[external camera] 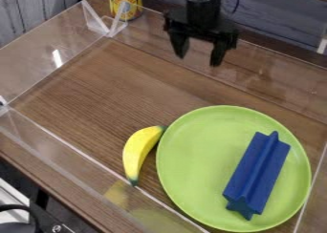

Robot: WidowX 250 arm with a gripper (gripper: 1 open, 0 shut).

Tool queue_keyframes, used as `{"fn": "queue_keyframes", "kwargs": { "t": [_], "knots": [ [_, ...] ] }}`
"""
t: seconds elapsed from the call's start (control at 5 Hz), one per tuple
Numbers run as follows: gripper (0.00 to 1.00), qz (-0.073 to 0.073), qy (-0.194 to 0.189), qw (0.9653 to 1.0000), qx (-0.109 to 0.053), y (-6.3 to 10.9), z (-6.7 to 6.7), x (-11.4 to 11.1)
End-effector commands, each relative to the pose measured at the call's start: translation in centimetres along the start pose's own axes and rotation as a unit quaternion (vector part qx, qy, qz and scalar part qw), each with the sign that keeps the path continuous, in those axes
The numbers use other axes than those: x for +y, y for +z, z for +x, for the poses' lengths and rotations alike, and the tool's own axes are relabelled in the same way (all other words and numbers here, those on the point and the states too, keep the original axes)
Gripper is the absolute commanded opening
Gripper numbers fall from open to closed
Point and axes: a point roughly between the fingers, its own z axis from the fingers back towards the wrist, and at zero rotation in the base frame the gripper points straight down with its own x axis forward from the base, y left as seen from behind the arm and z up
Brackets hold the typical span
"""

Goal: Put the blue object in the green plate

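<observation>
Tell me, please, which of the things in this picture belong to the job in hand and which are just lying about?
Belonging to the job:
- blue object, lying on the plate
- green plate
- gripper, fingers open and empty, at the far end of the table

Just lying about:
- yellow banana, beside the plate
- yellow can, at the back

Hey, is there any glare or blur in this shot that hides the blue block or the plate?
Camera view: blue object and green plate sharp, evenly lit; glare streaks only on the clear walls; the gripper slightly soft.
</observation>
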Motion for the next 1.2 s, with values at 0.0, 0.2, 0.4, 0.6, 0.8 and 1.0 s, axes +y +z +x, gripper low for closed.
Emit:
{"fn": "queue_keyframes", "kwargs": {
  "t": [0.0, 0.2, 0.4, 0.6, 0.8, 1.0],
  "knots": [
    [1.0, 0.002, 0.01, 0.9992, -0.04, 2.8, 2.5, 1.4],
    [1.0, 0.002, -0.007, 0.9996, -0.026, 1.1, 2.0, 1.3],
    [1.0, 0.002, -0.024, 0.9997, -0.011, -0.4, 1.5, 1.0],
    [1.0, -0.001, -0.049, 0.9988, -0.001, -1.2, 1.6, 1.9],
    [1.0, -0.006, -0.066, 0.9978, -0.004, -1.7, 2.4, 3.1],
    [1.0, -0.014, -0.093, 0.9956, -0.007, -2.1, 2.1, 3.1]
  ]
}}
